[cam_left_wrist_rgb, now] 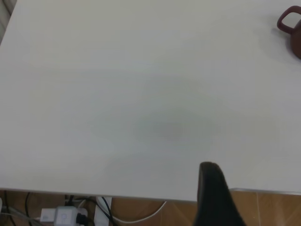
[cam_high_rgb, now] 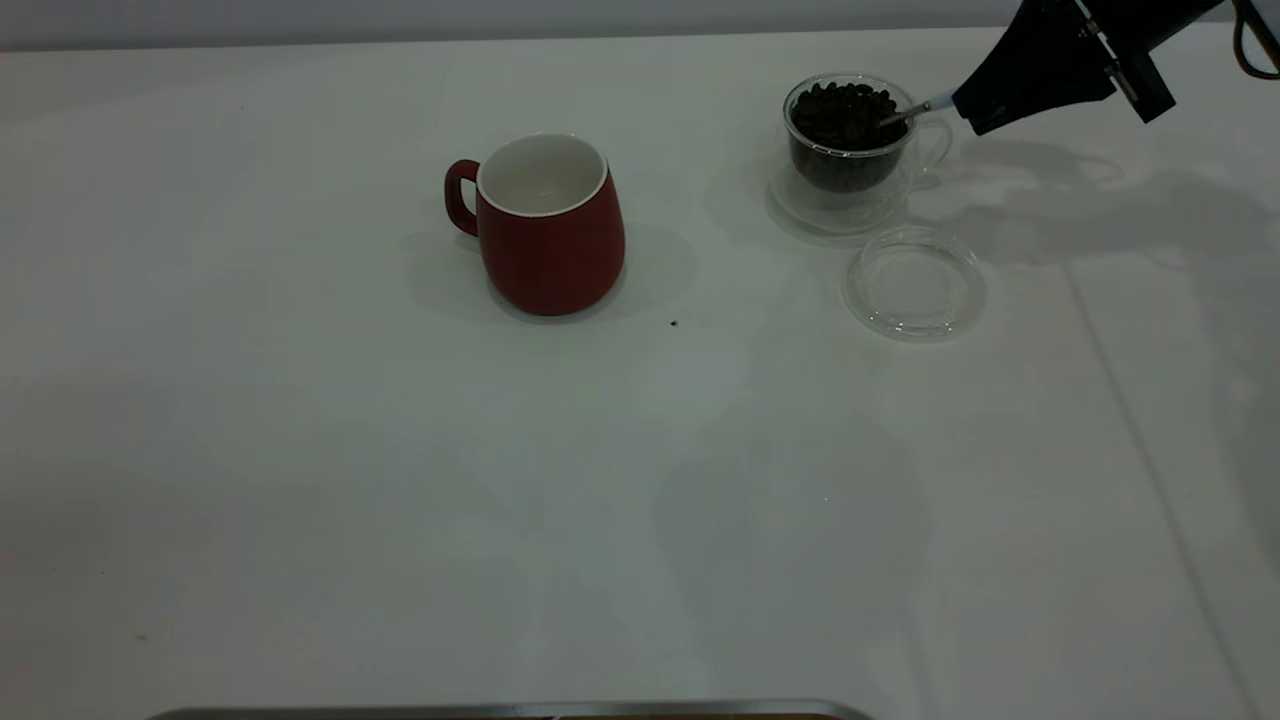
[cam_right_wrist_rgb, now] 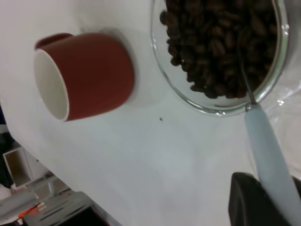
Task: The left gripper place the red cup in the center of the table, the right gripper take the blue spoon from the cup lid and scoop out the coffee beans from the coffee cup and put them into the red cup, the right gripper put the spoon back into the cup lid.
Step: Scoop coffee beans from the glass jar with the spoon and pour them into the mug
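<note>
Left gripper [cam_left_wrist_rgb: 214, 197] first: I see only one dark finger of it in my left wrist view, hanging above the near edge of the table [cam_high_rgb: 300, 500], so I cannot tell how its jaws stand. Beyond that edge lie a wooden floor, a white power strip [cam_left_wrist_rgb: 63, 215] and cables. Moving right, the red cup [cam_high_rgb: 548, 222] stands upright near the middle of the table, handle toward the left side of the exterior view, white interior empty. A single dark speck [cam_high_rgb: 674, 323] lies on the surface to its right. Farther right, near the far edge, the coffee cup [cam_high_rgb: 850, 150] stands upright, filled with coffee beans [cam_high_rgb: 845, 115], its glass handle pointing right. The cup lid [cam_high_rgb: 914, 283] lies flat just in front of it, empty. The blue spoon [cam_high_rgb: 915, 110] runs with its long axis slanting from upper right down to the left, bowl dipped into the beans, pale handle rising over the rim. At far right, the right gripper [cam_high_rgb: 985, 100] is clamped on that handle's end, above the table.
</note>
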You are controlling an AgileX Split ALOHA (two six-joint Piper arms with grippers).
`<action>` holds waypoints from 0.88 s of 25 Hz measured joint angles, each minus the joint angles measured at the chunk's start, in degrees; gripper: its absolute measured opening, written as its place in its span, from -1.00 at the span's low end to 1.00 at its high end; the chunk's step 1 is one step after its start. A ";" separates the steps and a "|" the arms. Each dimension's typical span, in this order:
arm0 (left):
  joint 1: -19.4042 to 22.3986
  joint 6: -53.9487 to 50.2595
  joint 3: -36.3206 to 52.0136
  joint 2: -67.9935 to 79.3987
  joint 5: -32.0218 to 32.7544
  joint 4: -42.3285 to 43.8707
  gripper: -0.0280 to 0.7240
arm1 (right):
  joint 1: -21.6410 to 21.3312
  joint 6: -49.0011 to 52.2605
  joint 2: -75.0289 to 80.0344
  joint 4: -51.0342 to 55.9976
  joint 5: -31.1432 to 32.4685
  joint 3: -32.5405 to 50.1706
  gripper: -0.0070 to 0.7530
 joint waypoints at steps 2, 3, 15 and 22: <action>0.00 0.00 0.00 0.00 -0.05 0.00 0.40 | 0.00 -0.04 0.00 0.05 0.00 0.00 -0.73; 0.00 0.00 0.00 0.00 -0.05 0.00 0.40 | 0.00 -0.04 0.00 0.05 0.00 0.00 -0.73; 0.00 0.00 0.00 0.00 -0.05 0.00 0.40 | 0.00 0.31 -0.35 -0.02 -0.12 0.19 -0.73; 0.00 0.04 0.00 0.00 -0.05 0.00 0.40 | 0.00 0.31 -0.35 1.45 -0.12 0.23 -0.73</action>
